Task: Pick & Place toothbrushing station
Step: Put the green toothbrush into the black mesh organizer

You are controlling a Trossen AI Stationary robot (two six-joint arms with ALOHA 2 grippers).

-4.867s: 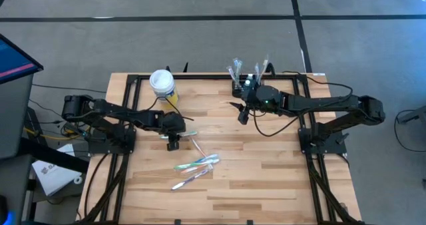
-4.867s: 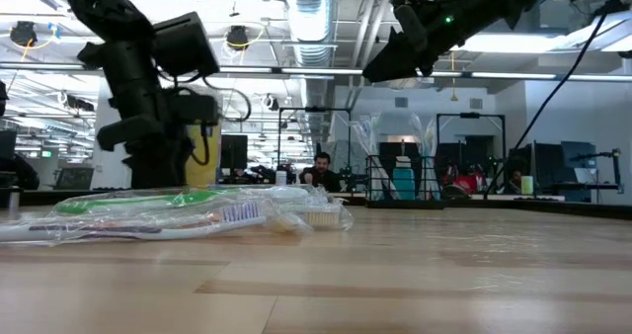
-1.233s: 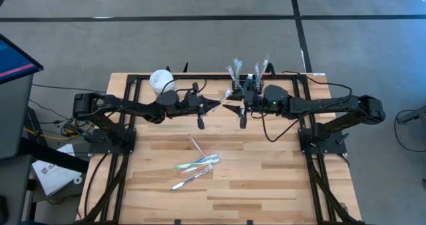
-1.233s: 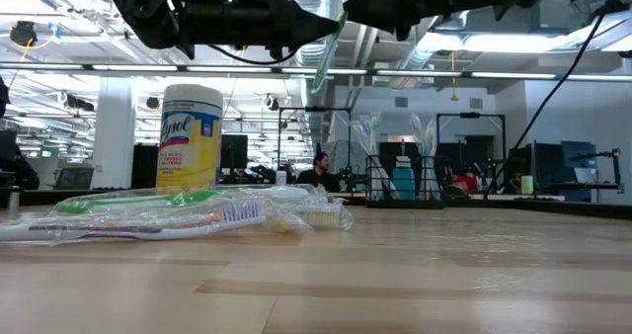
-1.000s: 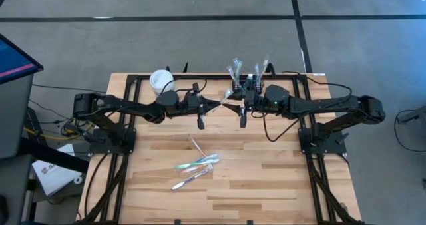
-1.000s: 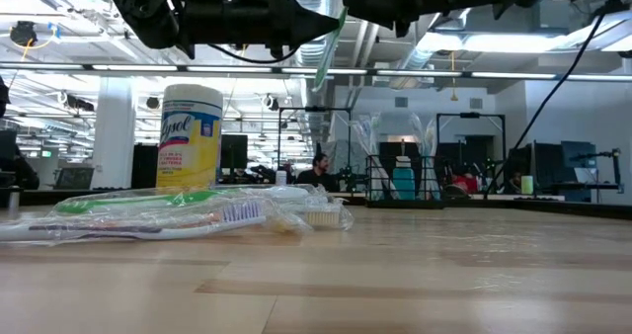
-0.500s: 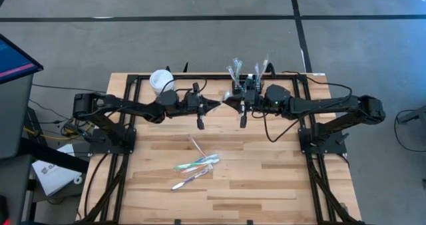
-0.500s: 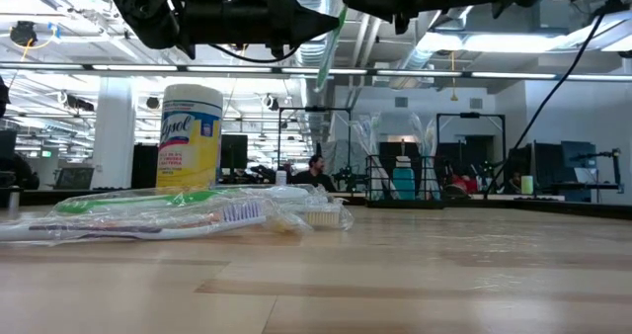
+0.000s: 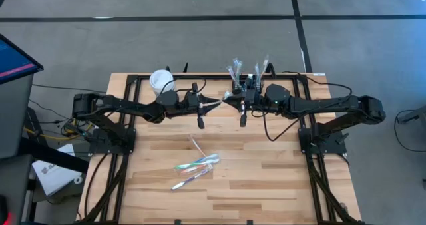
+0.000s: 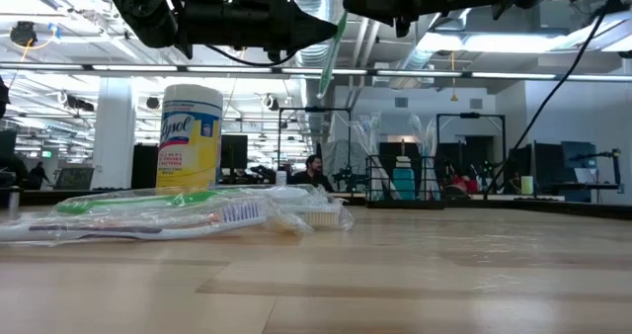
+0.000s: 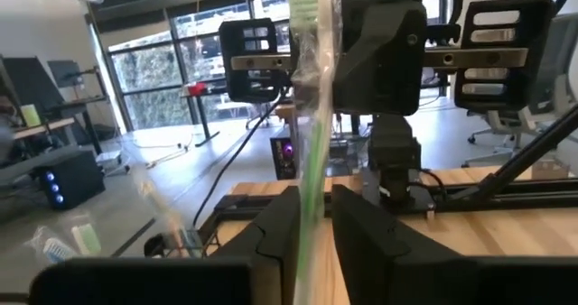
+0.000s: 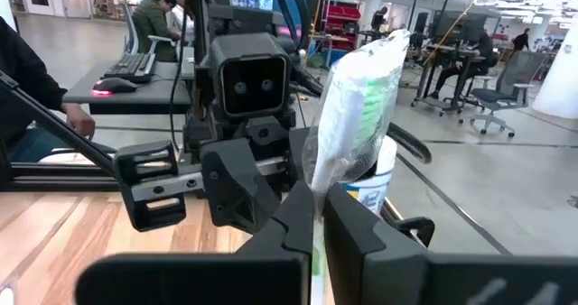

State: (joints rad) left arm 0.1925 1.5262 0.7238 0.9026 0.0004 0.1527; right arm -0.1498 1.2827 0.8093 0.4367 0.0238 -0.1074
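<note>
A green toothbrush in a clear wrapper (image 10: 331, 62) hangs high above the table's far middle, between my two grippers. My right gripper (image 9: 230, 100) comes from the right and is shut on it. My left gripper (image 9: 217, 104) comes from the left, and its fingers stand close on either side of the toothbrush (image 11: 312, 161). The toothbrushing station (image 9: 245, 84), a black wire caddy, stands on the table's far edge just behind my right gripper. Several wrapped brushes (image 9: 246, 68) stick up from it. My right gripper pinches the wrapped toothbrush between its two fingers, at the wrapper's narrow part (image 12: 316, 210). The fingers lie level, from the table's right, across the brush. The brush is clear of the table and tilted, its long end (image 10: 325, 87) hanging below. My left gripper's fingers (image 11: 361, 224) flank the brush; I cannot tell whether they touch it.
Several loose wrapped toothbrushes (image 9: 196, 165) lie at the table's middle. A white tub with a yellow label (image 9: 162, 82) stands at the far left, behind my left arm. People (image 12: 54, 106) sit at desks beyond the table.
My right gripper has shut on the wrapped toothbrush that my left gripper holds out. Both arms have moved up above the table's far middle, and the brush stays lifted clear.
</note>
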